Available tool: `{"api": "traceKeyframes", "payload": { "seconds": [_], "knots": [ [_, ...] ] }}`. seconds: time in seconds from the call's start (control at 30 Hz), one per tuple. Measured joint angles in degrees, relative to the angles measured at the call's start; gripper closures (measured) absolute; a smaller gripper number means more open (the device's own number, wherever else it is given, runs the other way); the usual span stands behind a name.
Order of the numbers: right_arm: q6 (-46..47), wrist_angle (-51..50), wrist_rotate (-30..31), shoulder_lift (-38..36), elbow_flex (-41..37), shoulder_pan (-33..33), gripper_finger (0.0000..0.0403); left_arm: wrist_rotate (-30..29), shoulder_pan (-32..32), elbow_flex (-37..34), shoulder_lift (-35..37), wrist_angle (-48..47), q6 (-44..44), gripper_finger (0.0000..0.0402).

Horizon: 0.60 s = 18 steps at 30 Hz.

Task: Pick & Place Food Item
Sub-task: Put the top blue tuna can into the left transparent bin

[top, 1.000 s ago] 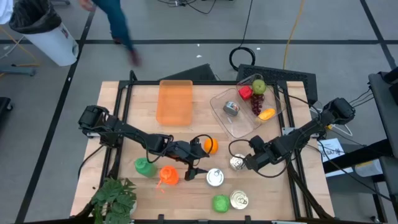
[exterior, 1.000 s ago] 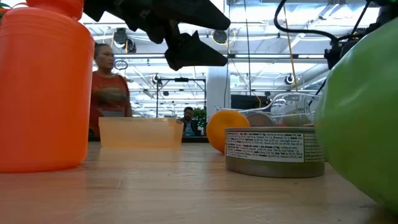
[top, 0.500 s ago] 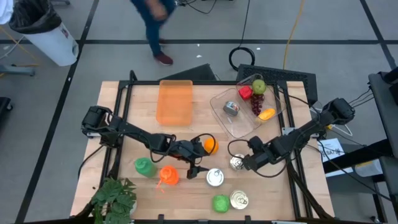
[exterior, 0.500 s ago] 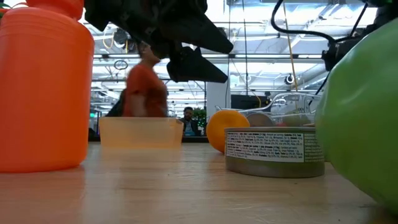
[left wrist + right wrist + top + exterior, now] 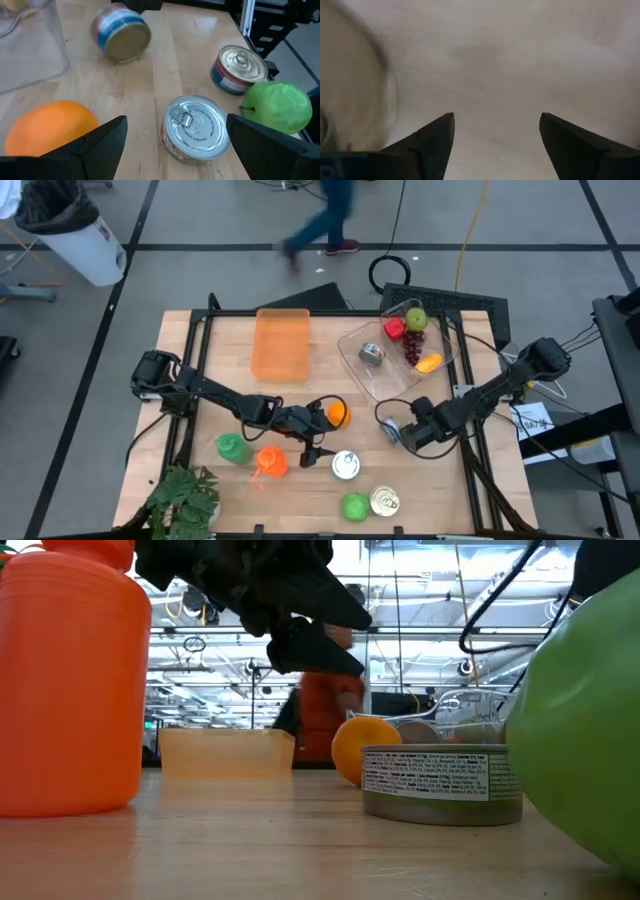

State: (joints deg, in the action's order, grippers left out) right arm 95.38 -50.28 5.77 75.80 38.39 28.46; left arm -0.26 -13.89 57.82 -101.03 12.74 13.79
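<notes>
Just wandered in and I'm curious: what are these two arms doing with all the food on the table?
They're sorting food items. The left gripper hangs open between the orange and an upright can, holding nothing. The right gripper is open beside a can lying on its side, not gripping it. The clear tray already holds several pieces.
</notes>
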Motion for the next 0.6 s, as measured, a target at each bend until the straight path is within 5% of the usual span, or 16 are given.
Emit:
{"api": "traceKeyframes", "payload": {
  "seconds": [0.33,0.6],
  "knots": [
    [-1.8,0.2,-0.5,-3.4,-1.2,0.2,0.0155,-0.2,0.0,0.0,0.0,-0.6,-0.1,0.005],
    [-12.5,14.8,18.2,-9.2,-1.2,3.4,0.0163,-0.2,0.0,0.0,0.0,-0.6,-0.2,0.005]
  ]
}}
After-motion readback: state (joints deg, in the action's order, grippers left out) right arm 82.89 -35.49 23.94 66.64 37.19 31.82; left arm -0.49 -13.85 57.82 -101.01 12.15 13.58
